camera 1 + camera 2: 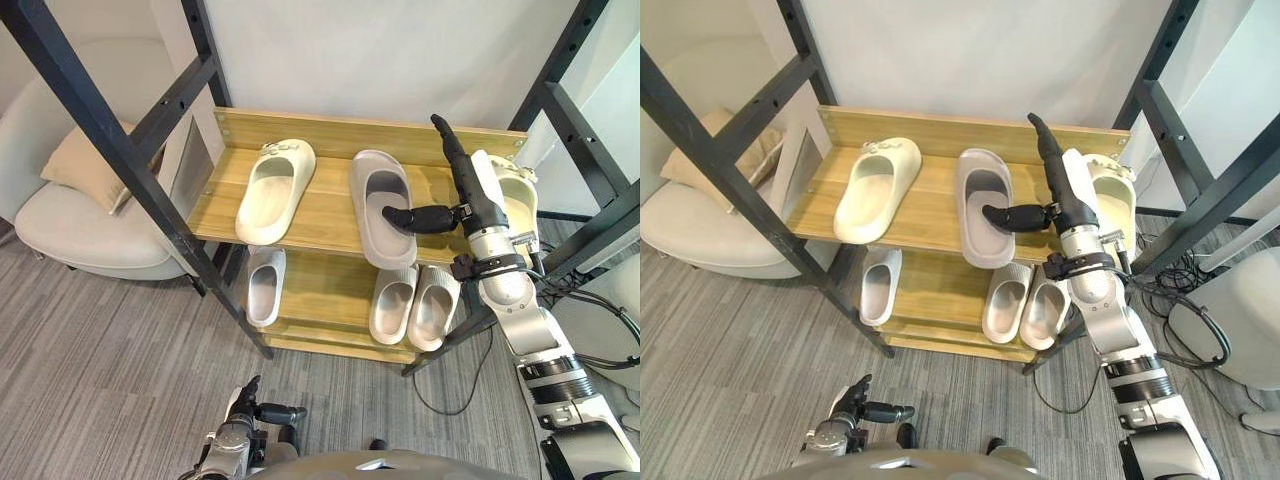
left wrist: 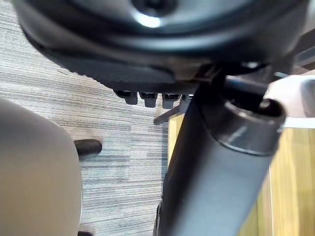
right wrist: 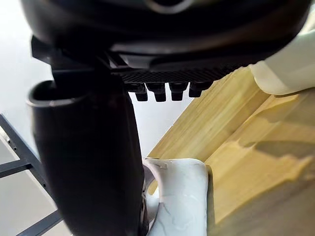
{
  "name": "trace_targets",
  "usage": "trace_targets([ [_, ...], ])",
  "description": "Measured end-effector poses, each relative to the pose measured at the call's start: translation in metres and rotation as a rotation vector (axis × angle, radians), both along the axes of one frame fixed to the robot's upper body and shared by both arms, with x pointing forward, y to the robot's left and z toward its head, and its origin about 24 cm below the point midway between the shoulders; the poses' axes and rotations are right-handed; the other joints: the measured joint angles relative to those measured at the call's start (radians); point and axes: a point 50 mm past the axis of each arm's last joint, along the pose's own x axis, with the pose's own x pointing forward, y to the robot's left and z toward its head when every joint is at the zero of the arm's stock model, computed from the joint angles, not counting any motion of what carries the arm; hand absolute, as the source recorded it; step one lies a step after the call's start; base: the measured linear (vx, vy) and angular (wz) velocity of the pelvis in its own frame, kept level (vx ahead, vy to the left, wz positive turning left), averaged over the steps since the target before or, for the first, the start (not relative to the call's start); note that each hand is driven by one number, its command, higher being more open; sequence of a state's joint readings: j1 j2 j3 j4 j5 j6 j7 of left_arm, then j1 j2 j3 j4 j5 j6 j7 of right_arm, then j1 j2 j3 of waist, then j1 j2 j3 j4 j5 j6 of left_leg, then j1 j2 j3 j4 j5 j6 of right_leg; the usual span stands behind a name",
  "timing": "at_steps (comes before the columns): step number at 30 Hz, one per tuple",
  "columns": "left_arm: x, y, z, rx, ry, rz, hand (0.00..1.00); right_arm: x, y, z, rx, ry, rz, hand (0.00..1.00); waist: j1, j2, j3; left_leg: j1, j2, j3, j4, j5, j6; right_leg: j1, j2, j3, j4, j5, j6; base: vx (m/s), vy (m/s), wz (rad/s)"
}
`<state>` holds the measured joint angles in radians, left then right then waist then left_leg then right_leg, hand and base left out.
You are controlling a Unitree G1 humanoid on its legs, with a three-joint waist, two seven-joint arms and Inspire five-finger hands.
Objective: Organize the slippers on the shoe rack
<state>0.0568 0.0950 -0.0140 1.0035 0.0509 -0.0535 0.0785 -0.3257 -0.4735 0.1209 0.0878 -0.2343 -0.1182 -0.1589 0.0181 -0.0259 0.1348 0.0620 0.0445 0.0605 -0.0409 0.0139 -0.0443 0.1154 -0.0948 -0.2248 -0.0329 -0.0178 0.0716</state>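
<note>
On the top shelf of the shoe rack [image 1: 330, 215], 3 slippers are seen. A cream slipper [image 1: 275, 190] is placed at 9 o'clock and a grey slipper [image 1: 382, 207] in the middle. A second cream slipper [image 1: 520, 205] at 3 o'clock is partly hidden by the right hand [image 1: 480, 195]. That hand's fingers [image 1: 450, 140] are stretched straight toward 12 o'clock and nothing is gripped. Its thumb [image 1: 410, 217] is laid across the grey slipper. On the lower shelf a lone slipper [image 1: 264, 285] is set at 9 o'clock and a pair of slippers [image 1: 392, 305] at 3 o'clock. The left hand [image 1: 245, 415] is seen low at 6 o'clock over the carpet [image 1: 120, 380], its fingers relaxed and empty.

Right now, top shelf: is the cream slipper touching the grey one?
Apart. The left eye view shows a strip of bare wooden shelf between the cream slipper and the grey slipper along their whole length.
</note>
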Motion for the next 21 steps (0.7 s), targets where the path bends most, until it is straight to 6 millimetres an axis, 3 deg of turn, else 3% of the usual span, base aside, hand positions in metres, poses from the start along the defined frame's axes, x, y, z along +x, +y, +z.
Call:
trace_targets([
  [8, 0.003, 0.003, 0.002, 0.007, -0.014, -0.001, 1.00, 0.014, 0.011, 0.000, -0.029, 0.027, 0.037, 0.00, 0.004, -0.016, 0.009, -0.010, -0.001, 0.003, 0.000, -0.001, 0.002, -0.011, -0.001, 0.004, -0.002, 0.002, 0.001, 0.00, 0.001, 0.00],
  [12, 0.004, 0.004, 0.003, 0.009, -0.020, 0.000, 1.00, 0.019, 0.015, 0.011, -0.039, 0.003, 0.063, 0.00, 0.007, -0.021, 0.013, -0.011, -0.002, 0.003, 0.000, -0.002, 0.003, -0.011, -0.001, 0.003, -0.005, 0.002, 0.001, 0.00, 0.000, 0.00],
  [21, 0.004, 0.004, 0.003, 0.008, -0.022, -0.002, 1.00, 0.019, 0.017, 0.013, -0.083, 0.012, 0.094, 0.00, 0.007, -0.024, 0.014, -0.008, -0.002, 0.005, 0.001, -0.002, 0.004, -0.008, -0.002, 0.005, -0.004, 0.005, 0.003, 0.00, 0.001, 0.00],
])
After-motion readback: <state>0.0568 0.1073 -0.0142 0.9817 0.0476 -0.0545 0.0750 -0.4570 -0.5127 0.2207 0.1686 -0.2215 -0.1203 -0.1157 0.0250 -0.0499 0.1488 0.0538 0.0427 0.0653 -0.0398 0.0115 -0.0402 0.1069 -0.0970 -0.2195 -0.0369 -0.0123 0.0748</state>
